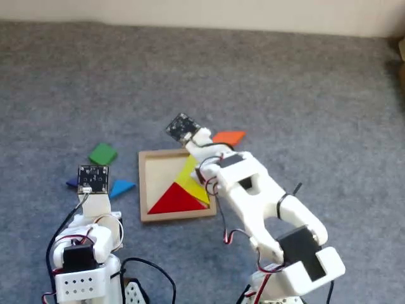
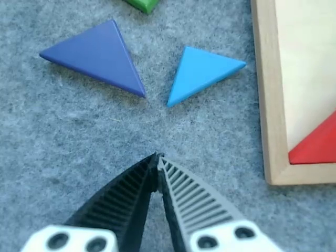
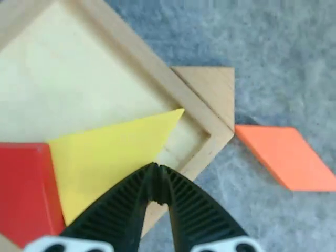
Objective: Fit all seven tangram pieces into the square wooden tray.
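High view: square wooden tray [image 1: 142, 187], pale wood, lower centre; red triangle [image 1: 176, 200] and yellow triangle [image 1: 190, 177] lie inside. Left wrist view: left gripper [image 2: 157, 160] pinched together, empty, over carpet [image 2: 63, 136], near dark blue triangle [image 2: 97, 55] and light blue triangle [image 2: 202, 71]. Right wrist view: right gripper [image 3: 156, 173] closed, empty, over yellow triangle; orange parallelogram [image 3: 286, 155] just outside tray corner.

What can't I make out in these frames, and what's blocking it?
- High view: the right arm covers one side of the wooden tray.
- High view: the left arm hides most of the dark blue triangle.
- Left wrist view: the picture's edge cuts off the green square.
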